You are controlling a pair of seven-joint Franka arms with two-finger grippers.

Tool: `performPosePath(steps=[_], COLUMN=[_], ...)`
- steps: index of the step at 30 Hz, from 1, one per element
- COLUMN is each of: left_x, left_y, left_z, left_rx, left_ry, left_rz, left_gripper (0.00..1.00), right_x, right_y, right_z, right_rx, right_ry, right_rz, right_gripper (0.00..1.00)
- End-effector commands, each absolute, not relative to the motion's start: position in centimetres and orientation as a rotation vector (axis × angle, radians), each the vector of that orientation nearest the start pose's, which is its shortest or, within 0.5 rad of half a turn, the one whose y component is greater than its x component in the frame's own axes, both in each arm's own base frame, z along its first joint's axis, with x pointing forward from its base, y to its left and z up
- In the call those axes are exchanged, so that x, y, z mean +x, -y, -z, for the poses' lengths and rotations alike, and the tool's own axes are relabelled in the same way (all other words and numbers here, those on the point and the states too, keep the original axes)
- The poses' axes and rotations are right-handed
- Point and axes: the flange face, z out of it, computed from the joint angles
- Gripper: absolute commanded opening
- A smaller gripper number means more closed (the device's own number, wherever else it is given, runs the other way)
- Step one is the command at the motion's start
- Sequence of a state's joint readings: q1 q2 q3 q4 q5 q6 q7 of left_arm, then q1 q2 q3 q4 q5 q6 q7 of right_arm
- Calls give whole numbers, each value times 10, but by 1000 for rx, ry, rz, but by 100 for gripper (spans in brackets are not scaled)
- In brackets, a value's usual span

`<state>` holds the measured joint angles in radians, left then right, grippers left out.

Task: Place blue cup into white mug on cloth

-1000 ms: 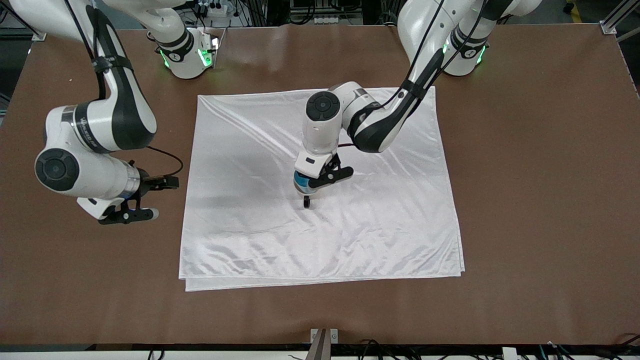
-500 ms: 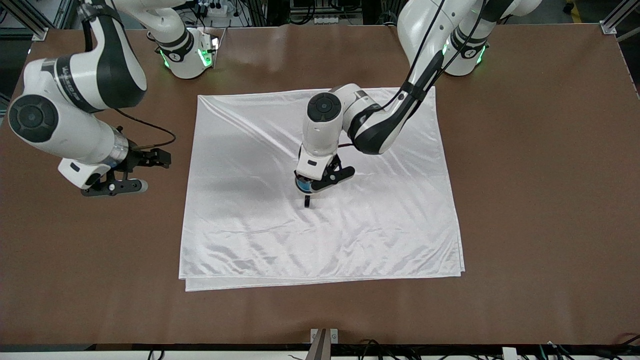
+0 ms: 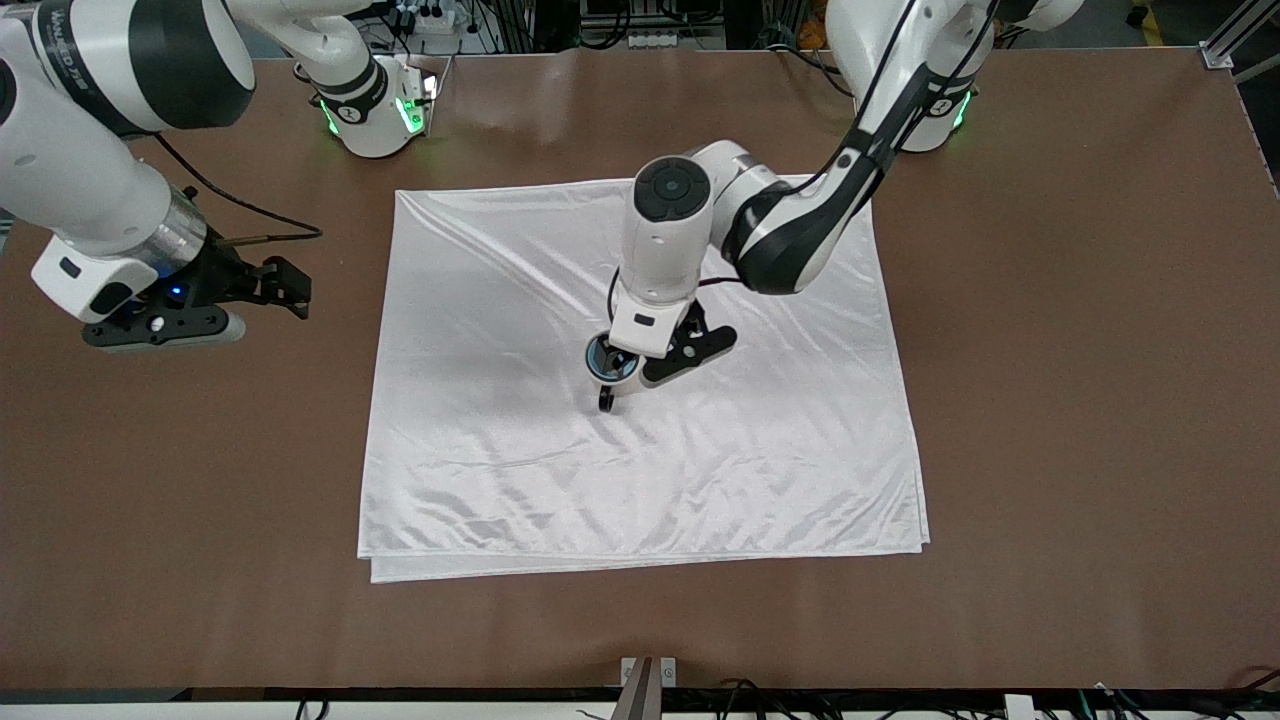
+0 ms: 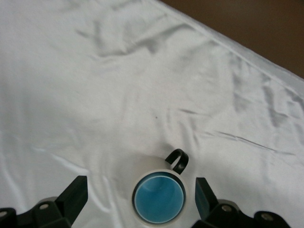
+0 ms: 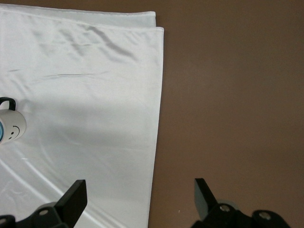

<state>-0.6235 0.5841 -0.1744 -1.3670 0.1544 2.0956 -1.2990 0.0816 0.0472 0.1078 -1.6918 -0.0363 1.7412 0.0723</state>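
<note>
1. The glossy blue cup [image 4: 158, 198] sits nested inside the white mug [image 4: 142, 167], mid-way across the wrinkled satin cloth [image 3: 500, 300].
2. The left gripper [image 3: 640, 362] hangs over the mug, jaws wide, empty.
3. The right gripper [image 3: 205, 305] waits off the cloth over the brown table [image 3: 1050, 400], spread wide, empty.

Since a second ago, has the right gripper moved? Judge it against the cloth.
Yes. The right gripper has drawn away from the cloth edge, toward its own base, over bare table.

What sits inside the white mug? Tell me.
The blue cup sits nested in the white mug, blue interior showing. The mug's inner walls and bottom are covered by it. The mug stands on the cloth.
</note>
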Motion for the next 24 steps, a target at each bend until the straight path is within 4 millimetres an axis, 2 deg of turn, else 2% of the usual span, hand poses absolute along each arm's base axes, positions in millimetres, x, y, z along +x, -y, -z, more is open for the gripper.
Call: performPosePath(steps=[1,4,9,13,15,20,24], left_x=[543,547,554,568,572,569,566], left_y=[441,409,353,284,255,193,163], left_z=[-468,-506,-551,-586,-597,-629,-644], left_rx=[-3110,-3096,-3061,-3047,-3039,-3038,-3033], left_ry=[662,648,601,519,470,400,336], left_rz=[208,222,215,217,207,186,182], left_gripper=[100,100,100,100,100,100,100], right_x=[566,563,559,554,551,550,549], right_y=[-110,-112,-112,-110,-110,-96,-87], right_z=[-582,-596,-610,-620,-634,-639,-644], right_rx=[-3165,-3167,-3170,-3171,-3169,-3173,-3174], right_ry=[180,183,183,158,132,78,54], right_rz=[10,-2,-16,-16,18,30,42], right_gripper=[100,100,100,100,100,100,100])
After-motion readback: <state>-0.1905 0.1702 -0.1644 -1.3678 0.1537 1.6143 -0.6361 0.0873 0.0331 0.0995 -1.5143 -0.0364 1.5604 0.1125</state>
